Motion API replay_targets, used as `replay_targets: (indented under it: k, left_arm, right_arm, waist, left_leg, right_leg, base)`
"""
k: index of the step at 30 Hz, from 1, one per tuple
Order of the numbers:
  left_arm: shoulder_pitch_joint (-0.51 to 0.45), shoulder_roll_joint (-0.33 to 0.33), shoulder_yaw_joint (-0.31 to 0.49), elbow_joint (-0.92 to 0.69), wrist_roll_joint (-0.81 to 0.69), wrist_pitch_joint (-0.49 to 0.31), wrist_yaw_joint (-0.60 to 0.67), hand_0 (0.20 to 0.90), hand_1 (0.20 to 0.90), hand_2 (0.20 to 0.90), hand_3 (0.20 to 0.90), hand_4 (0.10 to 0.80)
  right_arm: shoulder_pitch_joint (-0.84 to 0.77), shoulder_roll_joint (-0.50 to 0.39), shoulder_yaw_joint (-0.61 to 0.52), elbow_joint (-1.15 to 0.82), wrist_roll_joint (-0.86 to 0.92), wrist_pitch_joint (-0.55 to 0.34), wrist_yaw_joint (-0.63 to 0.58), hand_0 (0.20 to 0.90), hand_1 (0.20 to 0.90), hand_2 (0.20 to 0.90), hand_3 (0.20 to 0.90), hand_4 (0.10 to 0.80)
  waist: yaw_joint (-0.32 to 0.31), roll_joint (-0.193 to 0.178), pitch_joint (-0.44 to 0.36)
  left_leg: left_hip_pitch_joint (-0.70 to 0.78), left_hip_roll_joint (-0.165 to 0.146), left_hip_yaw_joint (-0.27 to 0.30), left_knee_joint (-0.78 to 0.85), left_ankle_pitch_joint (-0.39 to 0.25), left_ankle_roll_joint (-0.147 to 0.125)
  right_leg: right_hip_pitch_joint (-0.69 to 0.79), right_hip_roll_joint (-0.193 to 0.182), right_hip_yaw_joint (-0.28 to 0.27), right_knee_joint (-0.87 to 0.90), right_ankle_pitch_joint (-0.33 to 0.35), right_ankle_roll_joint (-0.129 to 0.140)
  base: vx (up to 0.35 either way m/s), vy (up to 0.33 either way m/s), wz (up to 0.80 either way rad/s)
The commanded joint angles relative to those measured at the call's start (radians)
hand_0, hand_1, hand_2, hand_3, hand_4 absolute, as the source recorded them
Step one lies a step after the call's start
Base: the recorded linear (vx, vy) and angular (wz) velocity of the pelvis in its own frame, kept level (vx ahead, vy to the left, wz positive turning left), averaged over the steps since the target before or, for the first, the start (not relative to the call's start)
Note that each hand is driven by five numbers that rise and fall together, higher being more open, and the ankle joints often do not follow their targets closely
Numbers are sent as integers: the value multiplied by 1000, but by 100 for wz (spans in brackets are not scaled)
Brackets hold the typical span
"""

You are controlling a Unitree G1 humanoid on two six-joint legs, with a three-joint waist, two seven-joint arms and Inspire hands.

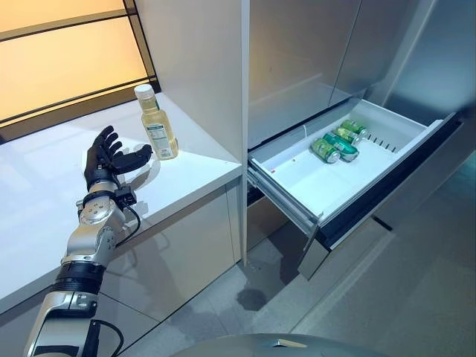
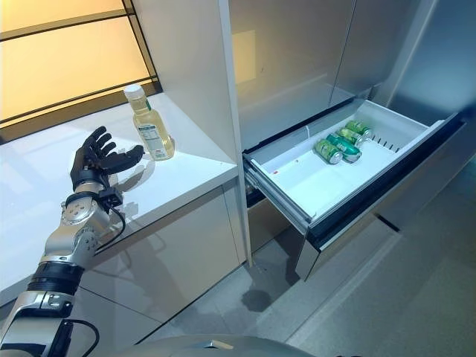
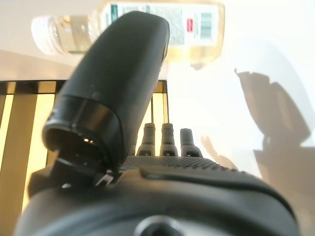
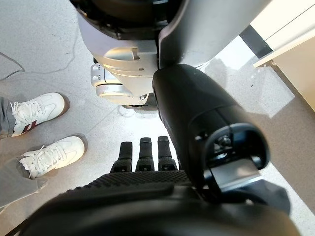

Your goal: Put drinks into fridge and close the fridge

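Your drink, the clear plastic bottle of pale yellow liquid with the white cap [image 1: 158,123], stands upright on the white countertop [image 1: 44,186], near its right end and close to the tall white cabinet panel [image 1: 201,67]. Your left hand [image 1: 108,158] is just left of it, fingers spread and straight, thumb reaching toward the label but holding nothing; from the head views I can't tell whether the thumb tip is touching the bottle yet. The bottle is tall and narrow, so if you close with the thumb leading, I'd expect it to tip over or skid away toward the counter's front edge and drop to the floor.

Off to the right, the white fridge drawer [image 1: 297,182] is pulled wide open, with four green cans [image 1: 338,141] lying on their sides at its far end. A bottle laid in there could roll into them, and one left standing might jam the drawer when you close it.

Your right hand [image 4: 147,157] hangs low over the grey floor, fingers straight, empty. A person's white trainers [image 4: 47,135] are close behind, so watch any backward step.
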Motion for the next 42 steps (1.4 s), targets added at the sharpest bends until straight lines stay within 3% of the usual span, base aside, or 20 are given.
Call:
replay_targets:
  k: [1, 32, 42]
  left_arm:
    - [-220, 27, -10, -71, 33, -120, -11, 900, 900, 900, 900, 800]
    - [-345, 24, -106, 6, 150, -164, 70, 900, 900, 900, 900, 800]
    - [-383, 9, -132, 81, 128, -169, 74, 900, 900, 900, 900, 800]
  right_arm:
    - [-34, 2, 30, 25, 16, -6, 35, 900, 900, 900, 900, 800]
    - [-35, 2, 48, 28, 27, -4, 31, 900, 900, 900, 900, 800]
    - [-34, 2, 50, 31, 28, -10, 34, 900, 900, 900, 900, 800]
  waist:
    - [0, 6, -24]
    - [-37, 5, -36]
    - [-52, 6, -41]
  left_leg:
    - [34, -37, -32, 7, -116, 25]
    - [40, -35, -11, 7, -121, 26]
    - [40, -36, -6, 8, -121, 26]
  right_leg:
    - [-55, -8, 17, 34, 31, 73]
    - [-62, 3, 51, 41, 28, 71]
    - [-65, 6, 64, 42, 30, 72]
  base:
    - [0, 0, 0]
    - [5, -2, -2]
    - [0, 0, 0]
